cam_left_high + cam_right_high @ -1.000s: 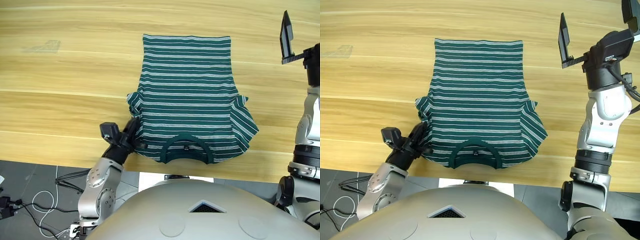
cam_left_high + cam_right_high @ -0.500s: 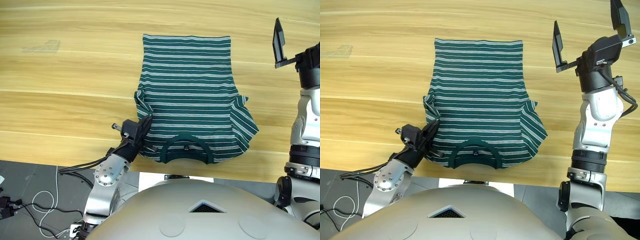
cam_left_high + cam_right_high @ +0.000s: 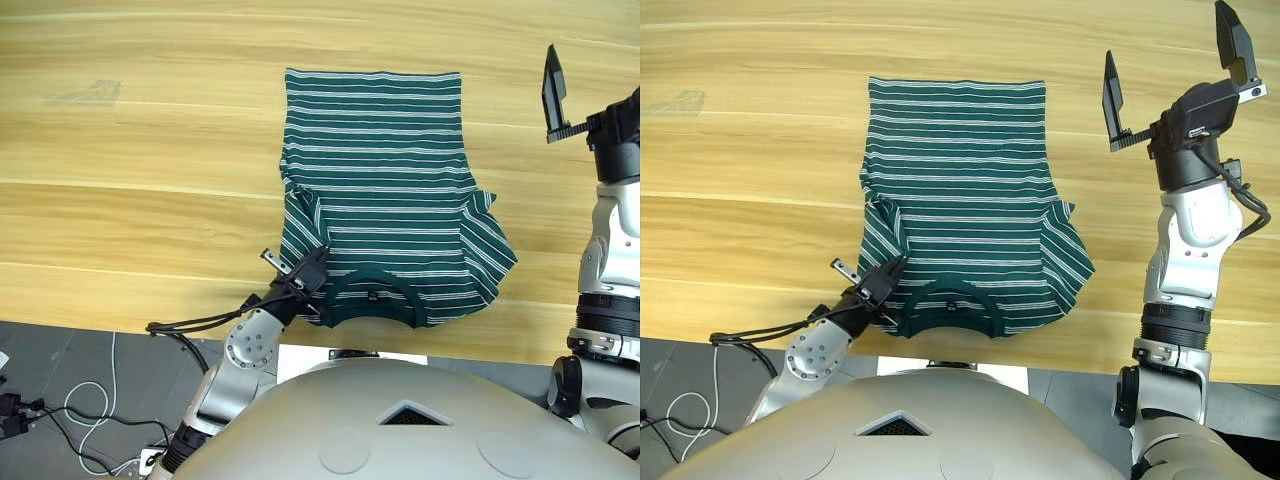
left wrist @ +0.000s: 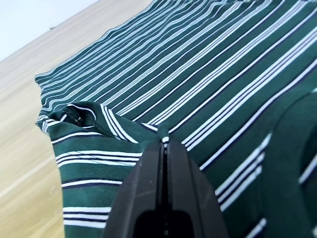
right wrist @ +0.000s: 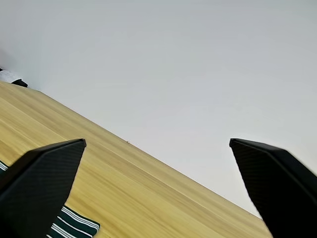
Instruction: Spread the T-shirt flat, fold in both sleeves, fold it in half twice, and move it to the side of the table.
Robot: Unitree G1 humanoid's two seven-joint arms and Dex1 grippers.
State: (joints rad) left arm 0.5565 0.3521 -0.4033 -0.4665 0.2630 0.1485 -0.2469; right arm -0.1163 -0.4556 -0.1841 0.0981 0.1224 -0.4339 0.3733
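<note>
T-shirt [image 3: 375, 190], dark green fabric with thin white stripes, lies front-up on the light wooden plank surface [image 3: 150, 150], about mid-width and close to the near edge. Its ribbed dark green collar [image 3: 372, 285] is at 6 o'clock and the straight hem [image 3: 372, 75] at 12 o'clock.

Near edge, 7 o'clock of the shirt: the left gripper [image 3: 312, 268], black and two-fingered, sits just beside the collar's 9 o'clock side. In the left wrist view the left gripper [image 4: 165, 144] has both fingers pressed together, and a small fold of striped cloth is nipped at the tips. Black cables [image 3: 190, 325] trail off its wrist toward 8 o'clock, past the surface edge.

The left sleeve [image 3: 300, 215] is turned inward over the body, bunched along the 9 o'clock side, with a rumpled ridge. The right sleeve [image 3: 488, 245] is splayed outward at 4 o'clock, lying loose on the wood with its edge wrinkled.

Farther out, at 2 o'clock of the shirt: the right gripper [image 3: 1165, 35] is well apart from the cloth, with its black fingers [image 3: 1113, 100] spread wide and nothing between them. In the right wrist view the right gripper [image 5: 156, 143] frames bare wood and a pale wall [image 5: 173, 59].
</note>
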